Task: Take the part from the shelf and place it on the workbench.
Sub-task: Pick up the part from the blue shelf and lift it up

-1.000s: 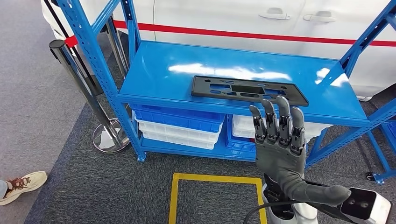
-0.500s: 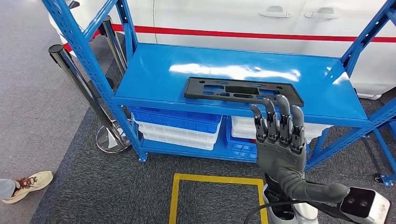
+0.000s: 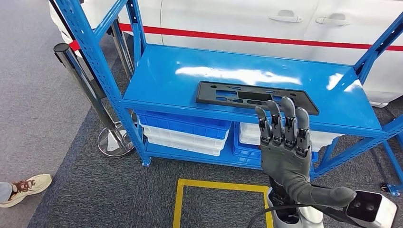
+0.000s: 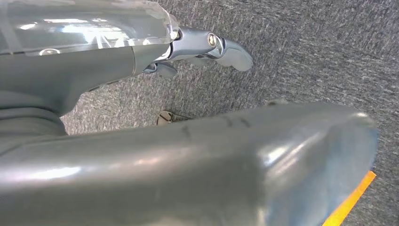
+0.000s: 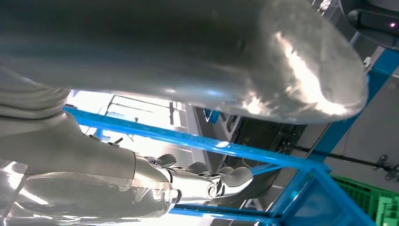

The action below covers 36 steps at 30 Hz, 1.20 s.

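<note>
- Right hand (image 3: 284, 142): raised in front of the shelf, held short of its front edge, fingers straight, upright and apart. Nothing is held.
- Left hand (image 4: 202, 47): seen from its own wrist camera, hanging over grey carpet with a strip of yellow floor tape nearby. One pale fingertip shows. Whether the fingers are spread or curled cannot be told.
- Floor: a yellow taped square (image 3: 221, 202) lies on the carpet just before the shelf. A person's shoe (image 3: 21, 189) is at the near left.
- Shelf (image 3: 166, 80): blue steel, top deck glossy with glare patches. Bins (image 3: 183, 133) are stacked on the lower level.
- Part (image 3: 256, 97): a flat black plate with cut-outs, lying on the top deck near the front edge, right of centre.
- Key relation: the part lies straight ahead of the right hand and just beyond its fingertips. Its long axis runs along the shelf's front edge, crosswise to the reach. In my judgement the right hand is the nearer, and the move is a short forward reach over the front edge.
- Hidden: the fingertips overlap the part's near edge in the head view, so that stretch cannot be inspected. The gap between hand and part in depth cannot be judged. The part's thickness is unclear.
- Beyond: a white car (image 3: 237, 19) and a red barrier belt stand behind the shelf. A stanchion (image 3: 85, 90) stands at the shelf's left end.
- Workbench: its location cannot be stated.
</note>
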Motion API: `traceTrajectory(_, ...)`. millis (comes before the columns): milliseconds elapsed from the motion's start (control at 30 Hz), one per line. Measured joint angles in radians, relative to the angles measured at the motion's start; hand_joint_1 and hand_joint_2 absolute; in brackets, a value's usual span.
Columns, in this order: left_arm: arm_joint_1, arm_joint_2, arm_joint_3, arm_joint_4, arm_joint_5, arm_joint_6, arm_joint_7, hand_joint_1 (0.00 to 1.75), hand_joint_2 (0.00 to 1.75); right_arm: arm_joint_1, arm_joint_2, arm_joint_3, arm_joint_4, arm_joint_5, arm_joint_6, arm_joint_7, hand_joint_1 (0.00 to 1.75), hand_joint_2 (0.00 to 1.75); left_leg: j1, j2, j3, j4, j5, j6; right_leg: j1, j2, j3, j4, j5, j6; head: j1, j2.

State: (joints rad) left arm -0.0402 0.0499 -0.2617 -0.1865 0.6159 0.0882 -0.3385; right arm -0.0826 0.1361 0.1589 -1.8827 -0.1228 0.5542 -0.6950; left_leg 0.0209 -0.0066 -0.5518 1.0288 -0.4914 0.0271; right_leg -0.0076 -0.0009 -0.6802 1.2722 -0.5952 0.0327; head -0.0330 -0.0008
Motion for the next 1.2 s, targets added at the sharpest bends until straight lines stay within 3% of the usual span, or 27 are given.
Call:
traceTrajectory(33,0.001,0.000,0.000,0.000,0.000,-0.001,0.000,0.00,0.00,0.001,0.000,0.000,0.000,0.000,-0.002,0.000,0.00,0.00,0.000,0.000,0.005,0.000,-0.005,-0.001,-0.003,0.000,-0.027,0.030,0.000,0.002,0.000,0.000)
traceTrajectory(67,0.002,0.000,0.000,0.000,0.000,-0.001,-0.001,0.00,0.00,0.002,0.000,0.000,0.001,0.000,-0.003,0.000,0.00,0.00,0.000,-0.001,0.012,0.000,-0.010,-0.002,-0.005,0.000,-0.037,0.025,0.020,0.003,0.000,0.000)
traceTrajectory(133,0.003,0.000,0.000,0.000,0.000,-0.002,-0.002,0.00,0.00,0.001,0.000,0.000,0.001,0.000,-0.005,0.000,0.00,0.00,0.000,-0.002,0.031,-0.001,-0.025,-0.007,-0.005,0.000,-0.003,-0.090,0.111,-0.002,0.000,0.000)
traceTrajectory(200,0.002,0.000,0.000,0.001,0.000,-0.002,-0.002,0.00,0.00,0.001,0.000,0.000,0.001,0.000,-0.009,0.000,0.00,0.00,0.001,-0.003,0.048,-0.006,-0.036,-0.014,0.003,-0.001,0.039,-0.203,0.158,-0.015,-0.001,0.000)
traceTrajectory(267,0.000,0.001,0.000,0.002,0.000,-0.002,-0.002,0.00,0.00,0.002,0.000,0.000,0.002,0.001,-0.011,0.000,0.00,0.00,0.001,-0.002,0.056,-0.015,-0.039,-0.026,0.013,0.001,0.053,-0.240,0.155,-0.031,0.000,0.000)
traceTrajectory(367,0.000,0.002,0.000,0.002,0.001,-0.003,-0.003,0.00,0.00,0.002,0.000,0.001,0.000,0.001,-0.012,-0.001,0.00,0.00,0.000,0.000,0.072,0.000,-0.043,-0.042,0.009,0.005,0.089,-0.272,0.155,-0.050,0.003,0.000)
traceTrajectory(433,-0.001,0.003,0.000,0.002,0.001,-0.004,-0.003,0.00,0.00,0.000,0.000,0.002,-0.001,0.002,-0.012,-0.003,0.00,0.00,0.000,0.001,0.041,0.072,-0.076,-0.041,0.006,0.002,0.117,-0.283,0.145,-0.061,0.002,0.000)
traceTrajectory(533,-0.002,0.005,0.000,0.002,0.002,-0.005,-0.005,0.00,0.00,0.002,0.000,0.005,0.000,0.004,-0.013,-0.005,0.00,0.00,0.000,0.001,-0.088,0.260,-0.141,-0.050,0.010,0.001,0.143,-0.284,0.120,-0.070,0.001,0.000)
traceTrajectory(567,-0.001,0.005,0.000,0.002,0.002,-0.005,-0.006,0.00,0.00,0.003,0.000,0.006,0.001,0.004,-0.013,-0.005,0.00,0.00,0.000,0.001,-0.123,0.289,-0.136,-0.054,0.012,0.003,0.155,-0.284,0.109,-0.070,0.001,0.000)
traceTrajectory(600,0.002,0.006,0.000,0.003,0.003,-0.005,-0.006,0.00,0.00,0.004,0.000,0.006,0.001,0.004,-0.013,-0.005,0.00,0.00,0.000,0.001,-0.134,0.275,-0.107,-0.055,0.012,0.005,0.169,-0.283,0.098,-0.069,0.001,0.000)
traceTrajectory(667,0.006,0.008,0.000,0.004,0.004,-0.006,-0.006,0.00,0.00,0.005,0.000,0.007,0.002,0.004,-0.013,-0.005,0.00,0.00,0.000,0.002,-0.116,0.160,-0.001,-0.054,0.011,0.007,0.202,-0.282,0.072,-0.062,0.001,0.000)
traceTrajectory(700,0.006,0.009,0.000,0.005,0.005,-0.006,-0.006,0.00,0.00,0.005,0.000,0.007,0.002,0.004,-0.013,-0.006,0.00,0.00,-0.002,0.003,-0.103,0.105,0.036,-0.052,0.011,0.007,0.217,-0.280,0.060,-0.057,0.001,0.000)
traceTrajectory(767,0.004,0.011,0.000,0.008,0.006,-0.007,-0.007,0.00,0.00,0.006,0.000,0.008,0.004,0.004,-0.014,-0.006,0.00,0.00,-0.007,0.004,-0.088,0.038,0.064,-0.037,0.012,0.005,0.230,-0.274,0.037,-0.044,0.001,0.000)
traceTrajectory(800,0.003,0.011,0.000,0.009,0.006,-0.007,-0.008,0.00,0.00,0.006,0.000,0.008,0.004,0.004,-0.014,-0.006,0.00,0.00,-0.010,0.004,-0.087,0.035,0.054,-0.028,0.013,0.004,0.233,-0.272,0.032,-0.038,0.001,0.000)
traceTrajectory(867,0.003,0.011,0.000,0.009,0.004,-0.007,-0.010,0.00,0.00,0.007,0.000,0.009,0.005,0.003,-0.016,-0.007,0.00,0.00,-0.009,0.003,-0.073,0.023,0.047,-0.012,0.013,0.003,0.235,-0.261,0.027,-0.030,0.001,0.000)
traceTrajectory(933,0.004,0.010,0.000,0.009,0.002,-0.007,-0.010,0.00,0.00,0.006,0.000,0.009,0.004,0.002,-0.017,-0.009,0.00,0.00,-0.005,0.003,-0.051,0.013,0.038,-0.002,0.010,0.003,0.205,-0.197,0.015,-0.020,0.003,0.000)
traceTrajectory(1033,0.002,0.010,0.000,0.009,-0.006,0.000,-0.015,0.00,0.00,0.009,0.000,0.009,0.008,0.000,-0.024,-0.009,0.00,0.00,-0.004,0.001,-0.028,0.005,0.023,0.003,0.001,0.002,0.079,-0.025,-0.044,-0.002,0.006,0.000)
traceTrajectory(1067,0.003,0.010,0.000,0.009,-0.009,0.004,-0.018,0.00,0.00,0.012,-0.001,0.009,0.011,-0.001,-0.028,-0.009,0.00,0.00,-0.004,-0.001,-0.019,0.005,0.015,0.002,-0.001,0.002,0.044,0.003,-0.049,0.000,0.006,0.000)
traceTrajectory(1100,0.004,0.010,0.000,0.009,-0.013,0.007,-0.020,0.00,0.00,0.014,-0.002,0.009,0.014,0.000,-0.032,-0.009,0.00,0.00,-0.004,-0.002,-0.009,0.004,0.007,0.001,-0.002,0.002,0.023,0.005,-0.038,0.000,0.007,0.000)
traceTrajectory(1200,0.007,0.007,0.000,0.010,-0.020,0.011,-0.020,0.00,0.00,0.018,-0.006,0.010,0.031,0.006,-0.063,-0.009,0.00,0.00,-0.005,-0.005,0.031,0.001,-0.021,-0.004,0.005,0.002,0.038,-0.144,0.111,-0.018,0.006,0.000)
